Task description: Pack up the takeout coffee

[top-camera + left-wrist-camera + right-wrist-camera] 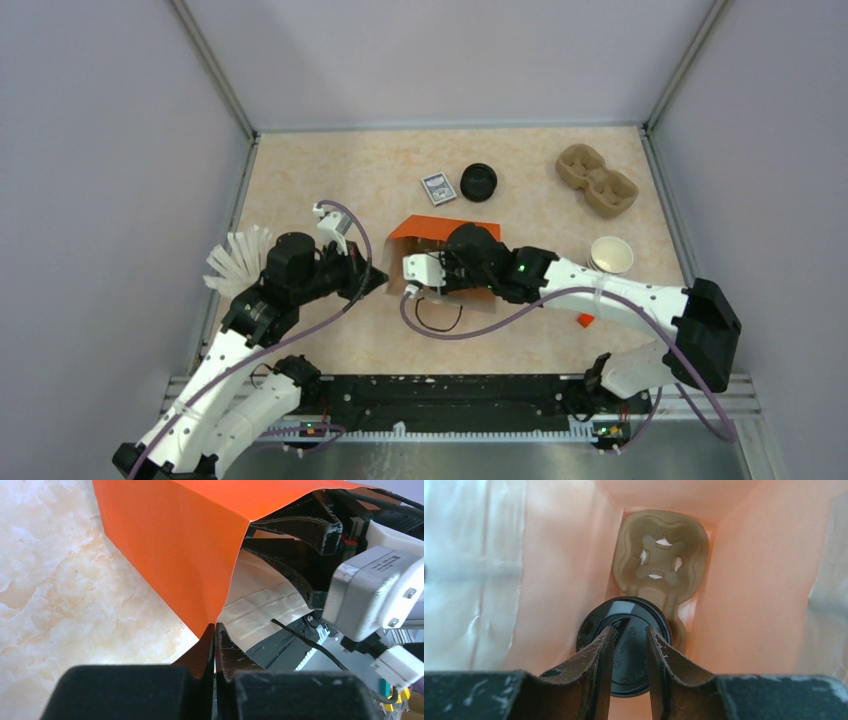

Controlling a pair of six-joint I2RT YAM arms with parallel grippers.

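Note:
The orange bag (445, 228) lies mid-table with its mouth toward the arms. My left gripper (215, 627) is shut on the edge of the bag's mouth (175, 535) and holds it open; it also shows in the top view (378, 279). My right gripper (630, 630) reaches inside the bag, its jaws a narrow gap apart with nothing between them. Just past its tips is the coffee cup's black lid (629, 650); the cup under it is hidden. The cup sits in one pocket of a brown pulp carrier (659, 562) at the bag's bottom.
A loose black lid (479, 182) and a small packet (438, 187) lie behind the bag. A second pulp carrier (597, 180) is at the back right, a stack of tan cups (610, 256) below it. White sticks (237, 258) fan out at the left.

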